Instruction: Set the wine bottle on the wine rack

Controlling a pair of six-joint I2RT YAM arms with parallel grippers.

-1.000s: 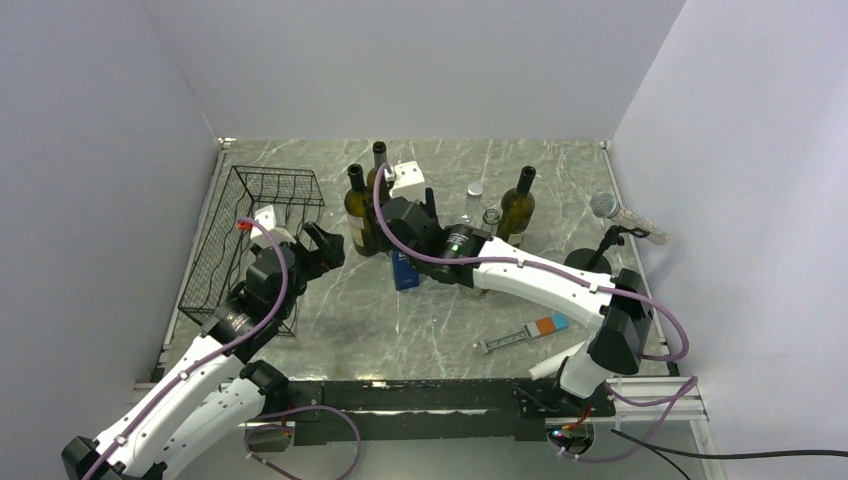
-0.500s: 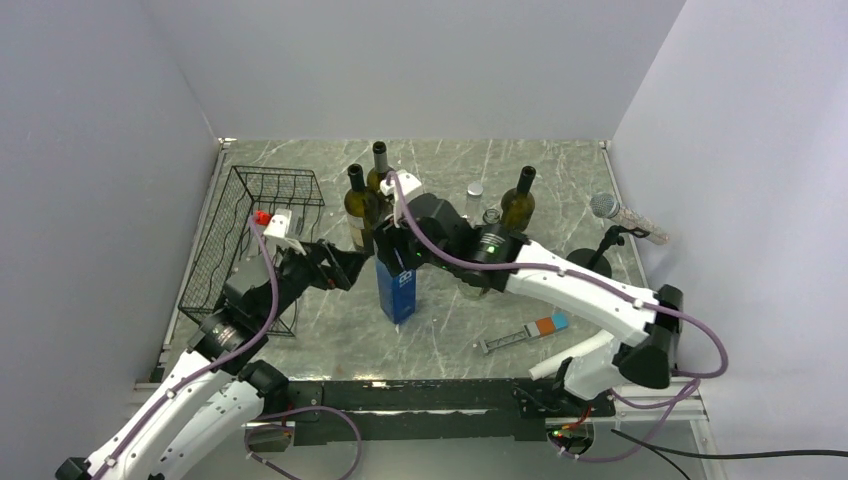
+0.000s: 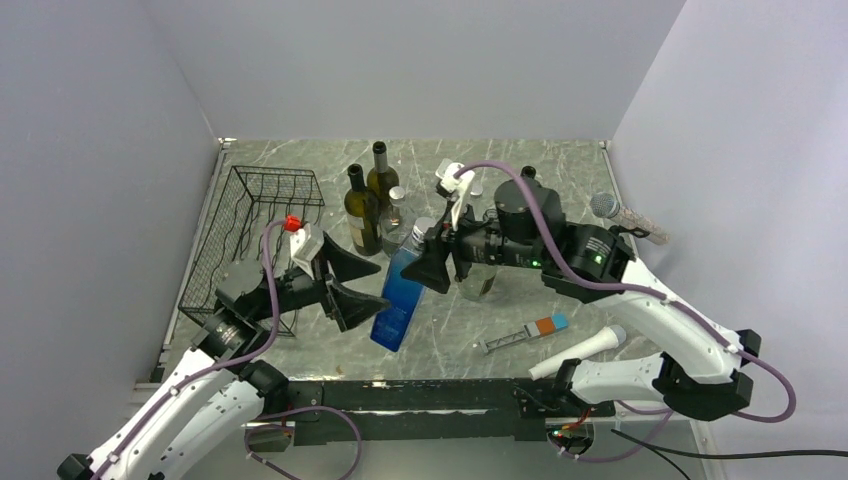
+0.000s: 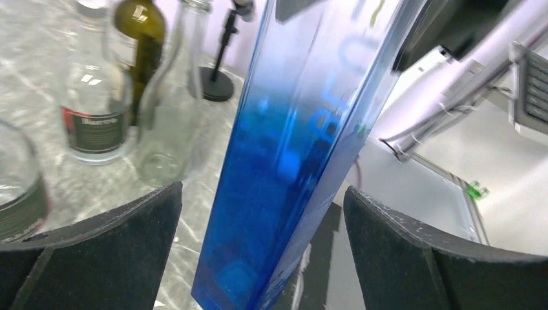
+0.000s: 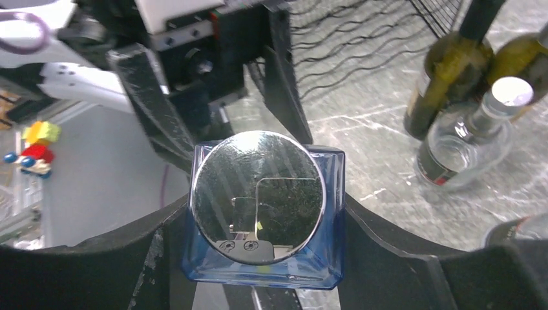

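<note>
Right jaws clamped on tilted blue bottle (image 3: 400,290) top, center frame; left jaws apart, flanking its lower body.

The wine bottle (image 3: 398,295) grades pale to deep blue; cap (image 5: 257,194) mirror-silver. The wine rack (image 3: 240,240): black wire, wavy lattice. The table (image 3: 460,320): grey marble, white veins.
</note>
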